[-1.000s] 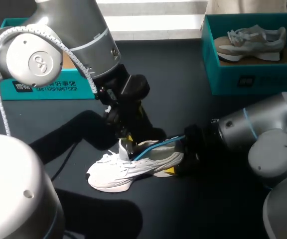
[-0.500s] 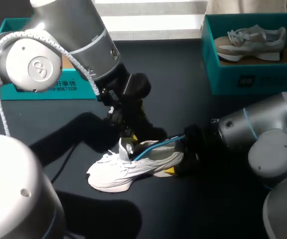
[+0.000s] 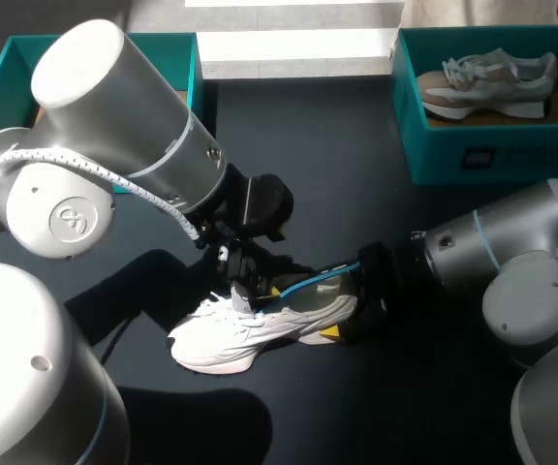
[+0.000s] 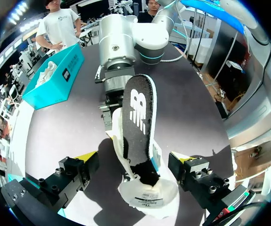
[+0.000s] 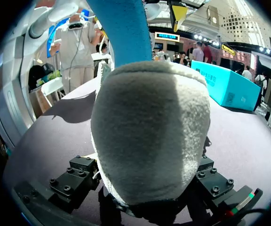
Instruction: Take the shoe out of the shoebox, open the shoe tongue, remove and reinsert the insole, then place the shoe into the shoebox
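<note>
Head view: white shoe (image 3: 260,329) sits upright mid-bench (image 3: 337,174), well apart from the teal shoebox (image 3: 492,145). Left gripper (image 3: 245,286) is over its tongue, right gripper (image 3: 352,310) at its heel.
Left wrist view: left gripper's fingers are spread wide either side of the shoe; dark insole (image 4: 140,122) stands out of it.
Right wrist view: right gripper clamps the grey heel.

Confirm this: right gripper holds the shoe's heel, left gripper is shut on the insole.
No: the left gripper is open, fingers spread either side of the shoe, per the left wrist view. The right gripper does hold the heel.
</note>
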Available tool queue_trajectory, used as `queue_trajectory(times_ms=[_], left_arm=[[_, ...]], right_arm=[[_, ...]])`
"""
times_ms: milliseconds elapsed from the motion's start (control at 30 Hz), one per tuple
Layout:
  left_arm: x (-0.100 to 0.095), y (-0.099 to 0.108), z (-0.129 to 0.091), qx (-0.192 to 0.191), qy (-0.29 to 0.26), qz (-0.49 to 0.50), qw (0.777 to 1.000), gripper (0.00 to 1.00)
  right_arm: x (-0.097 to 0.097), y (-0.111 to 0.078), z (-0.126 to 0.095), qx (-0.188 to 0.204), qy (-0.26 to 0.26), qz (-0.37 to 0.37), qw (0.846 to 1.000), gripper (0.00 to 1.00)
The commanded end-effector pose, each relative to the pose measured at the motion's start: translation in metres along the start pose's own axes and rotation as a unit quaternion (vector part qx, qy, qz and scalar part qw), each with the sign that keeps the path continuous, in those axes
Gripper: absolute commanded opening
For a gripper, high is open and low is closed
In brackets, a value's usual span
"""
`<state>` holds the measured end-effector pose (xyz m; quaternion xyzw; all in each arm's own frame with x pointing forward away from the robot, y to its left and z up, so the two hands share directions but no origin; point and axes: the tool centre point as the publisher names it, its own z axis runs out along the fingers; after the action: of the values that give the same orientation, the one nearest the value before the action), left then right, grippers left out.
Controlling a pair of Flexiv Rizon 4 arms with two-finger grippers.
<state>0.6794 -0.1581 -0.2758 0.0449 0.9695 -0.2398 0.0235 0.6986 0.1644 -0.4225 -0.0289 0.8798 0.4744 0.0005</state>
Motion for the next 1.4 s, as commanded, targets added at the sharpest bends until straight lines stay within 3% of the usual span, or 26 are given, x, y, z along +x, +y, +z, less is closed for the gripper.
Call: queue_trajectory(times_ms=[33, 167, 367, 900, 1033, 1200, 1400], left_arm=[[0.003, 0.002, -0.002, 0.001, -0.004, 0.0, 1.0, 1.0], [0.008, -0.002, 0.005, -0.001, -0.018, -0.009, 1.0, 1.0], [0.015, -0.013, 0.023, 0.036, -0.026, -0.029, 0.999, 1.0], [0.003, -0.016, 0.064, 0.045, -0.055, -0.049, 0.996, 1.0], [0.004, -0.018, 0.071, 0.048, -0.059, -0.052, 0.996, 0.87], [0.008, -0.017, 0.069, 0.055, -0.062, -0.058, 0.995, 0.5], [0.014, -0.013, 0.059, 0.063, -0.061, -0.067, 0.994, 0.28]], right_arm=[[-0.002, -0.003, 0.004, 0.001, -0.001, 0.0, 1.0, 0.0], [-0.002, -0.003, 0.004, 0.001, -0.001, 0.0, 1.0, 0.0], [-0.002, -0.003, 0.004, 0.001, -0.001, 0.0, 1.0, 0.0], [-0.002, -0.003, 0.004, 0.001, -0.001, 0.0, 1.0, 0.0], [-0.002, -0.003, 0.004, 0.001, -0.001, 0.0, 1.0, 0.0], [-0.002, -0.003, 0.004, 0.001, -0.001, 0.0, 1.0, 0.0], [-0.002, -0.003, 0.004, 0.001, -0.001, 0.0, 1.0, 0.0]])
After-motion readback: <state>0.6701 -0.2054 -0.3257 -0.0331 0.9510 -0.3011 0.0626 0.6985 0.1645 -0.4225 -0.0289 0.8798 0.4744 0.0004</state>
